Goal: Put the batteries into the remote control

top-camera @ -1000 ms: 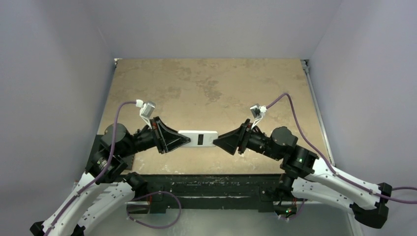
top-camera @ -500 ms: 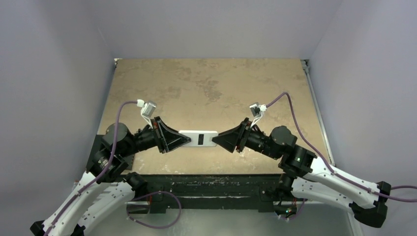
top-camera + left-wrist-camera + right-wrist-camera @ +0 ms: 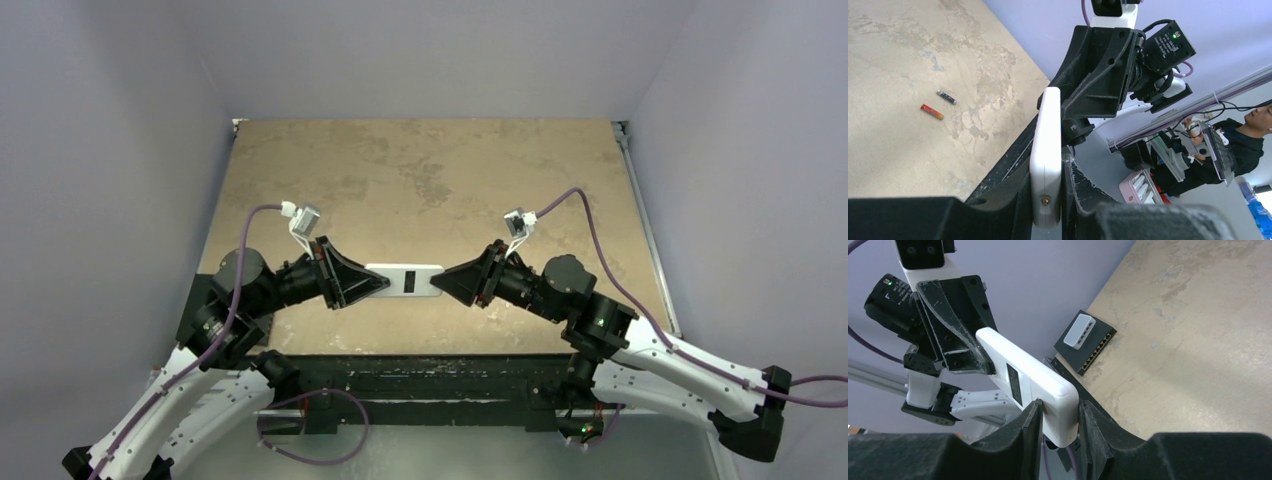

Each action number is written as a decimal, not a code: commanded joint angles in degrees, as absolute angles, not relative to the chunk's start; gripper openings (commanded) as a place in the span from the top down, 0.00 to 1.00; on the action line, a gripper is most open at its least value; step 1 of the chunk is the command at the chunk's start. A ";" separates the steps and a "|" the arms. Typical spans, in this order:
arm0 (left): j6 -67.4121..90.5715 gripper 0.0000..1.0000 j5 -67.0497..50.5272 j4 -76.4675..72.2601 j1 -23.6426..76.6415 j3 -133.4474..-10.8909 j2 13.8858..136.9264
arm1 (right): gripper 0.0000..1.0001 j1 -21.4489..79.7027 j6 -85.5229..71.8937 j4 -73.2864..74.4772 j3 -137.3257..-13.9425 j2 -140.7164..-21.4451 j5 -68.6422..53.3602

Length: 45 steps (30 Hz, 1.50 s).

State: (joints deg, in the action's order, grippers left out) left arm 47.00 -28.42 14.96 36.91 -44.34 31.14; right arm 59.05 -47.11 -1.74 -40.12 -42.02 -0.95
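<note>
The white remote control (image 3: 404, 281) hangs level above the table's near edge, held at its left end. A dark label on its face (image 3: 1013, 382) points up. My left gripper (image 3: 378, 284) is shut on its left end, and the left wrist view shows the remote edge-on (image 3: 1046, 130) between my fingers (image 3: 1047, 165). My right gripper (image 3: 446, 284) is closing on its right end (image 3: 1060, 407). The two batteries lie on the table in the left wrist view, close together: a dark one (image 3: 946, 96) and a reddish-orange one (image 3: 931, 111). They do not show in the top view.
A black box with a row of ports (image 3: 1087, 342) sits at the table's edge in the right wrist view, with a light-grey rounded plate (image 3: 1079, 331) on top. The tan table (image 3: 430, 180) stretches behind the arms. Purple walls close in on three sides.
Both arms have shifted slightly, and the remote has moved a touch. The left gripper still holds it; the right is closing on it.
</note>
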 commanded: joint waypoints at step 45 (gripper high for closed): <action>46.74 1.00 -22.27 14.02 37.24 -46.36 34.10 | 1.00 59.15 -46.91 0.68 -36.30 -31.74 3.14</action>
State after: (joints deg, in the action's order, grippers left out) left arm 47.13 -22.70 16.27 37.41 -44.69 34.13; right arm 58.98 -46.92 0.89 -36.97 -31.59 2.02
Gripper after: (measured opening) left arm 0.191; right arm 0.024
